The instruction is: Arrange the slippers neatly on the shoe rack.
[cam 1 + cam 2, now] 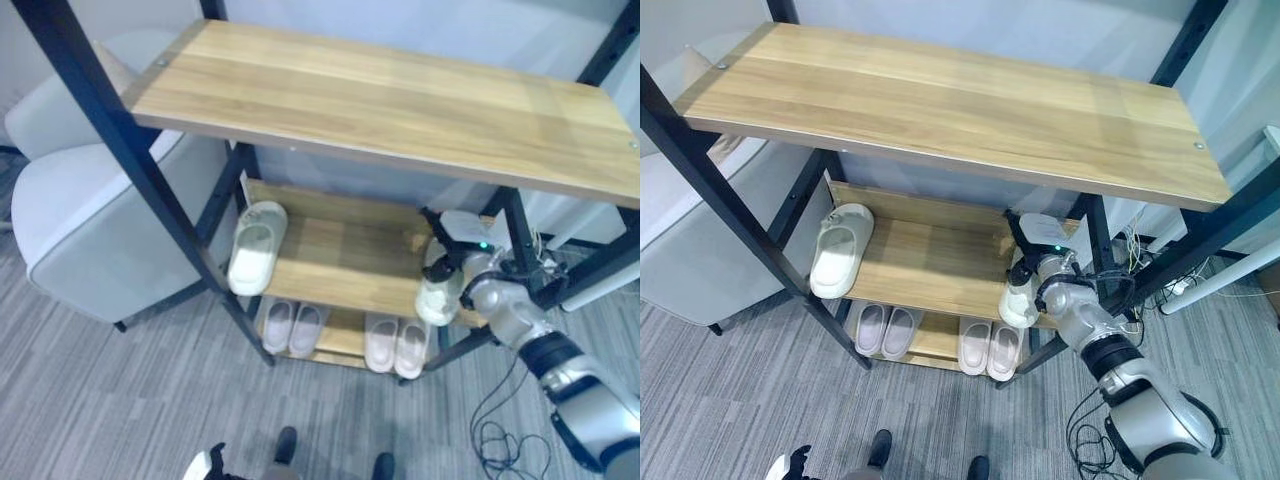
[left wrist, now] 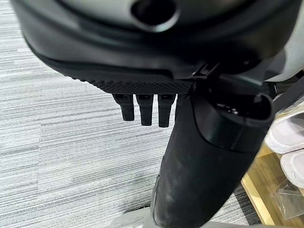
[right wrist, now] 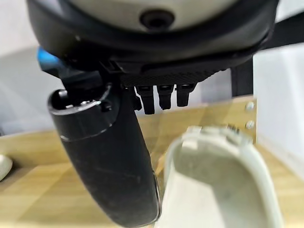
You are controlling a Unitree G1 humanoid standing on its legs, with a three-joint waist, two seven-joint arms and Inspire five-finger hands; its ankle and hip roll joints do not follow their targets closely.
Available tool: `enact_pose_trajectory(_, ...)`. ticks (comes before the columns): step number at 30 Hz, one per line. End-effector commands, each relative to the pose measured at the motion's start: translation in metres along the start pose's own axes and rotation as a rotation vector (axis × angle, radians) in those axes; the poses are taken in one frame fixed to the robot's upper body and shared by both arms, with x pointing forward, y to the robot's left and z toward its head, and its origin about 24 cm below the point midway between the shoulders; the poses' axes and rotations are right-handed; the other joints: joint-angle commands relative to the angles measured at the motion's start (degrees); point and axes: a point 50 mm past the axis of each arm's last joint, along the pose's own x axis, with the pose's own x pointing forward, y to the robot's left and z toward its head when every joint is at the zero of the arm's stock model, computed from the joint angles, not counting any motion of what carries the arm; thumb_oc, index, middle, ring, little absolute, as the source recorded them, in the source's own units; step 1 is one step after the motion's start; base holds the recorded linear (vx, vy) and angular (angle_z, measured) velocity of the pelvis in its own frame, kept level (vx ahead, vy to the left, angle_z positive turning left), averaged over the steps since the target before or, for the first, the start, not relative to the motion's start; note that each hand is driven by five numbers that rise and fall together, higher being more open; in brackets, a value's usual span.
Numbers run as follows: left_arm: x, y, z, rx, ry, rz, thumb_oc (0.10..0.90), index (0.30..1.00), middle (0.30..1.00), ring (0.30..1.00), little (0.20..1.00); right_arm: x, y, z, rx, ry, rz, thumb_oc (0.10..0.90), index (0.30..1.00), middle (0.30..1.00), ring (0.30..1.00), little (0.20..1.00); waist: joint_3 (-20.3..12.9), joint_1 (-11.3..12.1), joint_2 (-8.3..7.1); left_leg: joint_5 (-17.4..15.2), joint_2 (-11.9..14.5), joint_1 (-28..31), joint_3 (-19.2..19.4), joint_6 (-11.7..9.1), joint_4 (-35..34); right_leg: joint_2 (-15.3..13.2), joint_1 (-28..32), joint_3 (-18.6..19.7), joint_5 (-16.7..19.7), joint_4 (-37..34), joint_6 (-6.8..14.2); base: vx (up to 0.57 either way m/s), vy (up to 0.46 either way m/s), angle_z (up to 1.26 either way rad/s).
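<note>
Grey striped carpet lies nearest, and the left hand (image 2: 145, 107) hangs low over it with its fingers hanging straight and slack, holding nothing, well away from the work. Past it stands the shoe rack (image 1: 330, 290), wooden boards on a black frame. Two pale pairs of slippers (image 1: 340, 335) sit side by side on the bottom shelf, toes inward. On the middle shelf the right hand (image 1: 1045, 275) is at the right end, against the cream slipper (image 1: 1020, 300), which sits at the front edge with its long axis running front to back. The right wrist view shows the slipper just below the fingertips, with the thumb alongside its rim; whether thumb and fingers actually pinch it cannot be told. Its likely mate, a white slipper (image 1: 256, 247), lies at the left end of the same shelf, well apart, overhanging the front edge. The right hand is plainly the nearer one; pairing them probably means carrying the cream slipper leftward along the shelf.
</note>
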Motion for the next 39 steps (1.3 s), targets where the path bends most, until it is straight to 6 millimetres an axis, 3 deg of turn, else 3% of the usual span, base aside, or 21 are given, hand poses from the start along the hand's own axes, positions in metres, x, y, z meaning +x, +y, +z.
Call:
enact_pose_trajectory(1,0.006,0.003,0.017,0.006,-0.050,0.007,0.800,0.900,0.900,0.900,0.900,0.006,-0.046,-0.005,0.012,-0.001,-0.173,0.800,0.900,0.900,0.900,0.900,-0.60,0.92,-0.66,-6.93,-3.89,5.45,2.79,4.13,-0.39,-0.55,2.60,3.17,-2.54,-0.02,2.25,0.00,0.000,0.00)
enact_pose_trajectory(7,0.006,0.003,0.017,0.011,-0.056,0.006,0.800,0.900,0.900,0.900,0.900,0.005,-0.050,-0.018,0.007,0.053,-0.189,0.800,0.900,0.900,0.900,0.900,-0.89,0.84,-0.68,-7.03,-4.10,5.55,2.98,4.12,-0.39,-0.68,2.61,3.20,-2.51,-0.02,2.32,0.00,0.000,0.00)
enact_pose_trajectory(9,0.006,0.003,0.018,-0.012,-0.059,0.009,0.800,0.900,0.900,0.900,0.900,0.006,-0.059,-0.022,0.037,0.067,-0.229,0.800,0.900,0.900,0.900,0.900,-1.15,0.79,-0.69,-7.02,-4.13,5.46,2.97,4.12,-0.39,-0.78,2.47,3.23,-2.47,-0.02,2.33,0.00,0.000,0.00)
enact_pose_trajectory(20,0.006,0.004,0.016,-0.032,-0.049,0.022,0.800,0.900,0.900,0.900,0.900,0.003,-0.089,-0.019,0.180,0.020,-0.394,0.800,0.900,0.900,0.900,0.900,-1.58,0.92,-0.67,-7.25,-4.35,6.25,3.05,4.12,-0.39,-0.80,3.30,3.01,-2.52,-0.02,2.29,0.00,0.000,0.00)
enact_pose_trajectory(27,0.006,0.006,0.016,-0.049,-0.052,0.023,0.800,0.900,0.900,0.900,0.900,-0.001,-0.093,-0.032,0.194,0.053,-0.381,0.800,0.900,0.900,0.900,0.900,-1.71,0.97,-0.86,-7.36,-4.33,6.61,2.87,4.07,-0.39,-0.79,3.73,2.75,-2.67,-0.02,2.23,0.00,0.000,0.00)
enact_pose_trajectory(32,0.007,0.006,0.019,-0.065,-0.054,0.021,0.800,0.900,0.900,0.900,0.900,-0.002,-0.103,-0.027,0.209,0.020,-0.402,0.800,0.900,0.900,0.900,0.900,-1.64,0.61,-1.19,-7.53,-4.21,7.01,3.06,4.04,-0.39,-0.69,3.88,2.81,-2.66,-0.02,2.25,0.00,0.000,0.00)
enact_pose_trajectory(39,0.008,0.007,0.024,-0.087,-0.077,0.006,0.800,0.900,0.900,0.900,0.900,0.003,-0.104,-0.027,0.147,0.023,-0.297,0.800,0.900,0.900,0.900,0.900,-2.00,0.12,-1.73,-7.90,-3.98,7.70,3.38,3.94,-0.39,-0.54,4.41,2.97,-2.99,-0.02,2.10,0.00,0.000,0.00)
